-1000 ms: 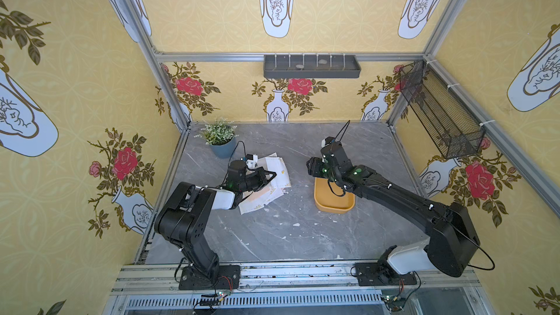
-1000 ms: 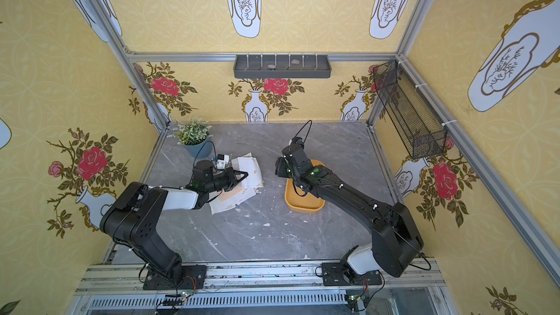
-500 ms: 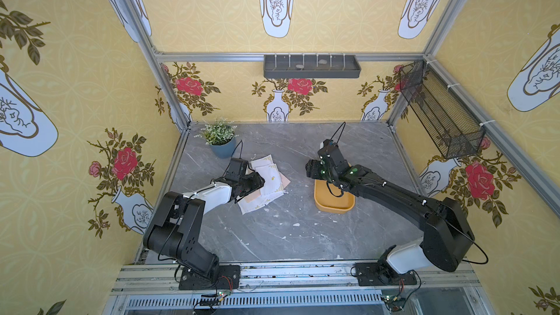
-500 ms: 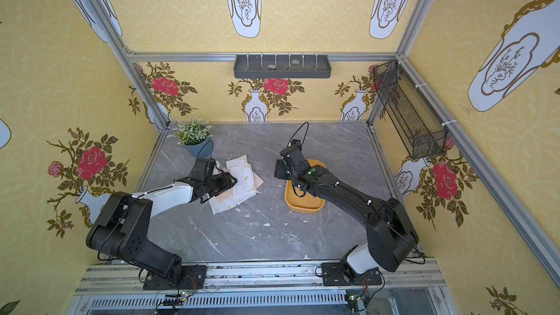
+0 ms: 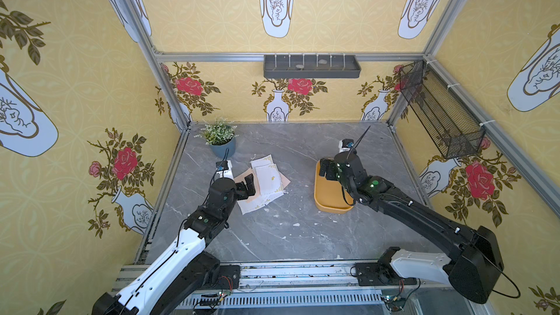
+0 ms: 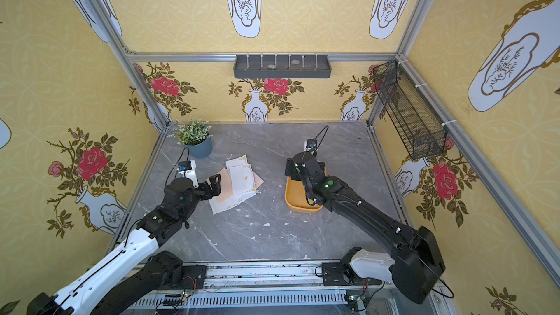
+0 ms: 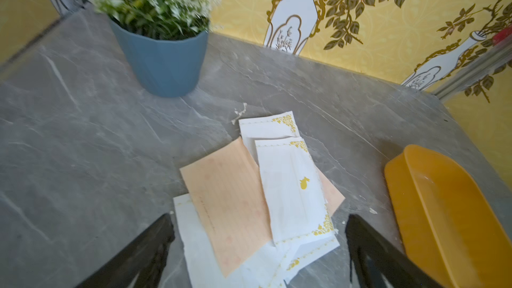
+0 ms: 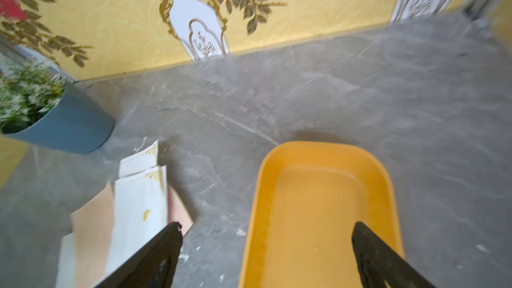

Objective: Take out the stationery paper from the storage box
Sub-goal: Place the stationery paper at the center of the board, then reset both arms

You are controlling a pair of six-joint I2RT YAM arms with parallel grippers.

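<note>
Several thin stationery paper (image 5: 268, 178) sheets overlap near the rounded storage box (image 5: 328, 196).

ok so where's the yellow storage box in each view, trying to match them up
Both top views: the storage box sits right of centre, its far end under the right hand.
Left wrist: storage box cut off at the picture's edge, right of the stationery paper.
Right wrist: storage box, empty, straight ahead of the open right hand.
Shared landmark: the blue-potted plant, behind the paper in every view.
</note>
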